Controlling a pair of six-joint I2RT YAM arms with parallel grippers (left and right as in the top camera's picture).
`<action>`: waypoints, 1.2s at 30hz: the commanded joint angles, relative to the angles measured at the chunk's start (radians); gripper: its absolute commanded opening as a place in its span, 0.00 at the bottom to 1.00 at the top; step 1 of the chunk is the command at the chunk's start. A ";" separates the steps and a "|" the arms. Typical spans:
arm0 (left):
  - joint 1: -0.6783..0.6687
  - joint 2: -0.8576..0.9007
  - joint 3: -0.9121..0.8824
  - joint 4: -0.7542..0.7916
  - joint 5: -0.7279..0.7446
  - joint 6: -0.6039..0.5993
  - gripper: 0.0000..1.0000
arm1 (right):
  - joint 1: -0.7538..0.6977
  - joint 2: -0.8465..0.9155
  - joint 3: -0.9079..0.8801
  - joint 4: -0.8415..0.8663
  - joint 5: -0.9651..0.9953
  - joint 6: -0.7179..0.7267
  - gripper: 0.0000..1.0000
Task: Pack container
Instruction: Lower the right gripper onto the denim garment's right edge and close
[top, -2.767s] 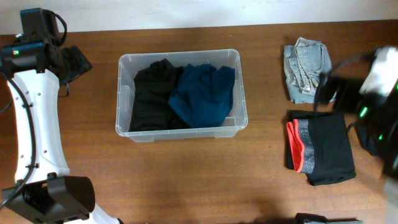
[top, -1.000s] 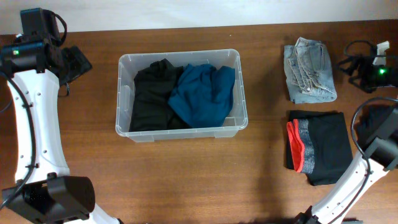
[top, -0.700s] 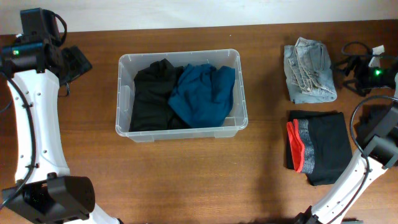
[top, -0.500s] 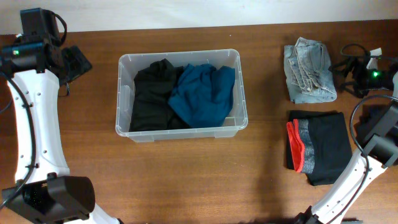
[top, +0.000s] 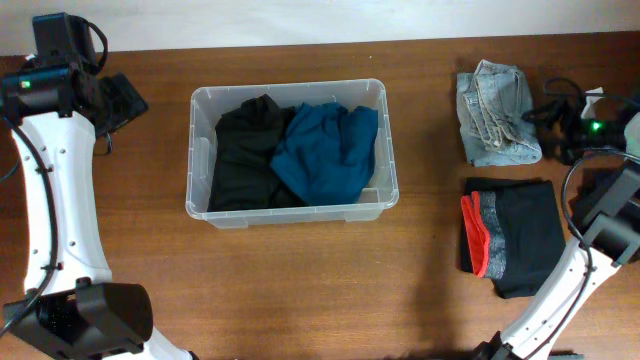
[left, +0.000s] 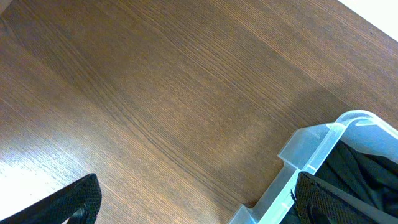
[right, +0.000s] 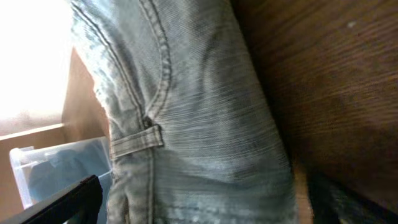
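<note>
Folded denim jeans (top: 497, 115) and a folded black garment with a red band (top: 515, 240) lie on the tabletop (top: 300, 290), right of the container (top: 288, 90). The container sits mid-tabletop and holds a black garment (top: 240, 155) and a teal garment (top: 328, 150). Left jaws: wide apart, empty, near its corner. Right jaws: wide apart at the jeans; contact cannot be told.

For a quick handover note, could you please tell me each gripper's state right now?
Left gripper: open, empty.
Right gripper: open, at the folded denim jeans, nothing gripped.
</note>
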 joint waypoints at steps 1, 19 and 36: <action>0.003 -0.020 0.006 -0.001 -0.004 -0.012 0.99 | 0.003 0.032 0.013 -0.003 -0.026 -0.007 0.98; 0.003 -0.020 0.006 -0.001 -0.004 -0.012 0.99 | 0.056 0.052 0.011 -0.034 -0.025 -0.045 0.98; 0.003 -0.020 0.006 -0.001 -0.004 -0.012 0.99 | 0.084 0.052 0.011 -0.037 -0.025 -0.030 0.81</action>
